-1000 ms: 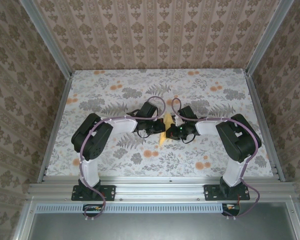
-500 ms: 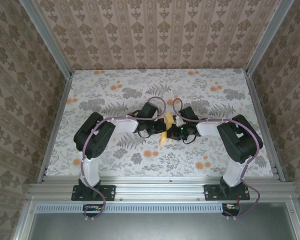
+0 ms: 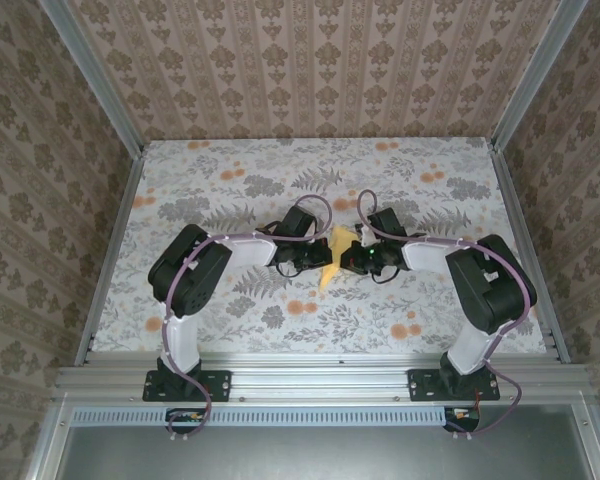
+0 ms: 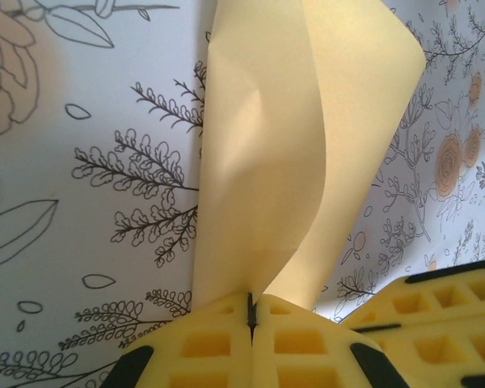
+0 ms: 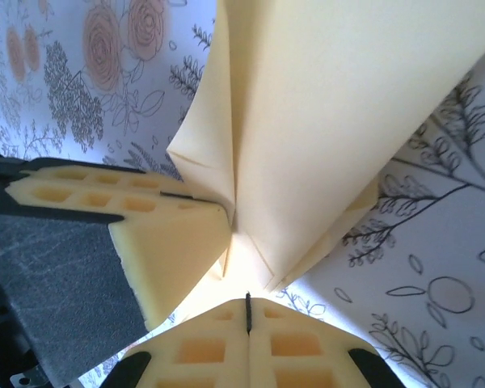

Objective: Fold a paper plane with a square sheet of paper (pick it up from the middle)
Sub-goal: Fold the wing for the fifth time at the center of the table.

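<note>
Right in the middle of the tabletop (image 3: 230,190), your two arms are meeting tip to tip. Your left end effector (image 3: 316,260) is pointing in from the left. Your right end effector (image 3: 348,262) is pointing in from the right. The folded paper (image 3: 331,264) is sitting between them as a thin yellow-orange strip. One end of it is poking toward the near side and the other toward the far side.

On your left wrist camera, your left end effector (image 4: 250,311) is pinching the paper (image 4: 291,145). Its two yellow fingers are pressing tight together, and the bottom edge of the paper is going in between them. The paper is standing up from the grip and curling over at the top right. The fingers (image 4: 436,303) of your right end effector are sitting just beside yours, at the lower right.

On your right wrist camera, your right end effector (image 5: 248,311) is closing tight on the paper (image 5: 331,105) too. You are seeing folded flaps meeting in a point just above the grip. A finger (image 5: 153,226) of your left end effector is pushing against the paper from the left.

Grey leaves and orange flowers are showing on the cloth (image 3: 450,310) behind the paper. You cannot tell if the paper is touching the cloth.
</note>
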Tool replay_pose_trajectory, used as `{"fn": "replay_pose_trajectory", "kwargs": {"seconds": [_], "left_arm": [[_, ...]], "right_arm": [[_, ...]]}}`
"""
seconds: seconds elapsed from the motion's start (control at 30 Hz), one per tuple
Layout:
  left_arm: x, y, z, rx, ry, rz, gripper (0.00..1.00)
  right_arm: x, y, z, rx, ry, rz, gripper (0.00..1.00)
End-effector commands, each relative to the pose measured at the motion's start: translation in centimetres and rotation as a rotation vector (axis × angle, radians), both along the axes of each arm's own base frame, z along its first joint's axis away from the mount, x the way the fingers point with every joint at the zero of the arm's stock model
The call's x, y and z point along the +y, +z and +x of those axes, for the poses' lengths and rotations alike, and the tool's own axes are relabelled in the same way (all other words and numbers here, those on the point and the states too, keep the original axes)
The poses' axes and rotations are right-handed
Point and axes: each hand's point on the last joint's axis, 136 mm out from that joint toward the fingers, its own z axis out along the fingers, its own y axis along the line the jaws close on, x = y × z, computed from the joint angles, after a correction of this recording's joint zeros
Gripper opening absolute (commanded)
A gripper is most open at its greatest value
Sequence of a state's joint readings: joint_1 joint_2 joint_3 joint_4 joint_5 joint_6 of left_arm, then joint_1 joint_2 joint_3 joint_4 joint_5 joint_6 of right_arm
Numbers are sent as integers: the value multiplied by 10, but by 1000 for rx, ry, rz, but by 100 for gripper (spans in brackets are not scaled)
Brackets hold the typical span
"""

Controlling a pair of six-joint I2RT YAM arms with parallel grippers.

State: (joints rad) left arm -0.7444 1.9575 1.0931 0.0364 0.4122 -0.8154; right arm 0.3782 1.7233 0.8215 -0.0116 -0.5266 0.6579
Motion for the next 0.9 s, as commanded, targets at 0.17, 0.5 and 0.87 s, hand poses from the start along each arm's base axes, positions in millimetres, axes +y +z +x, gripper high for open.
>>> {"fn": "replay_pose_trajectory", "kwargs": {"seconds": [0.17,0.5,0.87], "left_arm": [[4,-7,-1,11,-17,20,0],[-3,4,4,0,-16,-9,0],[-11,19,6,-26,-20,-33,0]], "right_arm": [[-1,-11,12,36,-24,-12,8],[-4,-28,10,75,-23,-52,6],[-5,-34,4,92,-26,-47,5]]}}
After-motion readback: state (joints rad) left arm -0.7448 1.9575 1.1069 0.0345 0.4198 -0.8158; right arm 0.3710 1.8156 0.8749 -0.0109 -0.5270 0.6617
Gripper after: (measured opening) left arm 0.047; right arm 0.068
